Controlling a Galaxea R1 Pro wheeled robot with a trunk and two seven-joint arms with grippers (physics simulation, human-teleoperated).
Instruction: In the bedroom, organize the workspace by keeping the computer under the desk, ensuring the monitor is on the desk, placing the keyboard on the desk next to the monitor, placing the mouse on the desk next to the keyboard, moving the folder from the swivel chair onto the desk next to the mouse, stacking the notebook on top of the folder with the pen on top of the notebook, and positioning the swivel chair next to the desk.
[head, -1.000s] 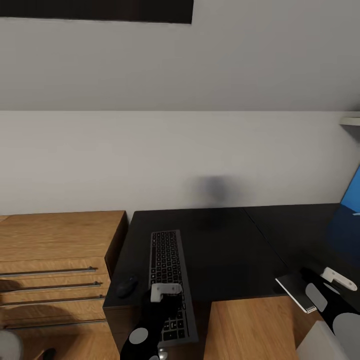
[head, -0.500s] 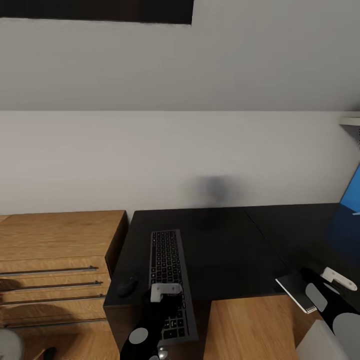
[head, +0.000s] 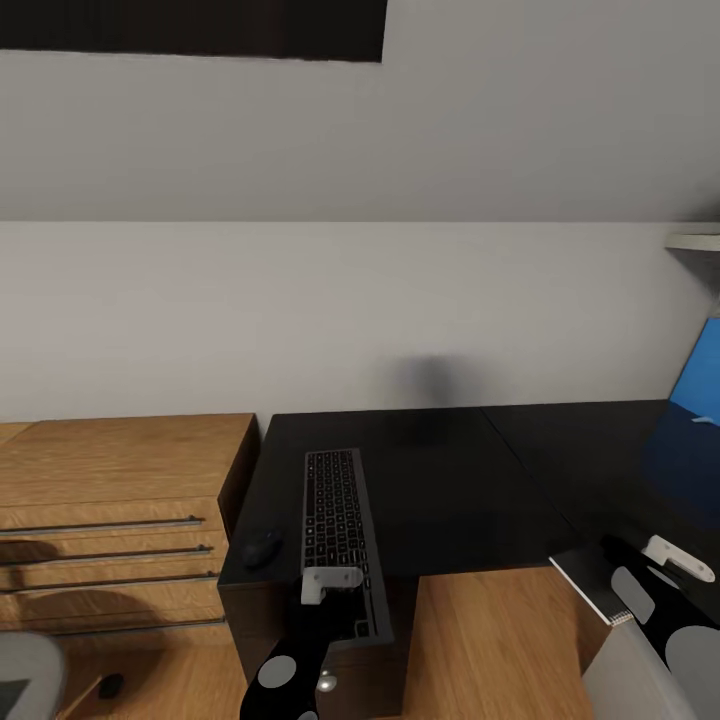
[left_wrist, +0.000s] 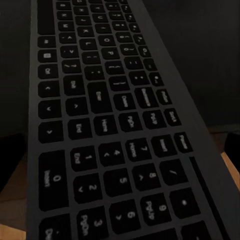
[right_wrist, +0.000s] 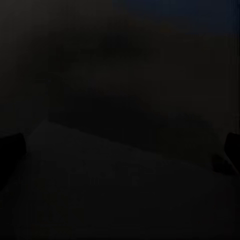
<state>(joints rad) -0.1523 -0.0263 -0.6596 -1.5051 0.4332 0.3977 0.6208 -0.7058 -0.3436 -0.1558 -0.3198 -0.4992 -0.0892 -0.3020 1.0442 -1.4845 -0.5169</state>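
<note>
Head view, left to right. A wooden dresser (head: 110, 510) is noted well out on the outer side of the left tool (head: 330, 585). The mouse (head: 262, 548) lies on the tabletop (head: 450, 490) just beside that tool, close to the near edge and beside the keyboard (head: 340, 530). The left tool is seen at the keyboard's near end, which overhangs the tabletop edge; whether its fingers are clamped on the keyboard or merely over it cannot be told, as the left wrist view gives key rows (left_wrist: 100, 125) at close range and only a finger at each side edge. The keyboard runs straight ahead of the tool, away from the robot. A monitor is partly seen on the tabletop. Step in hand is judged to be seating the keyboard fully on the tabletop. It is best done by a slow push forward along the keyboard's length until no part overhangs, with the board kept flat so the far end does not lift, and with sideways drift toward the mouse avoided. The notebook (head: 590, 580) lies at the tabletop edge just under the right tool (head: 675, 560); the state of that tool cannot be told, since the right wrist view is dark. The monitor (head: 700, 390) is noted beyond it, upright at the far right.
</note>
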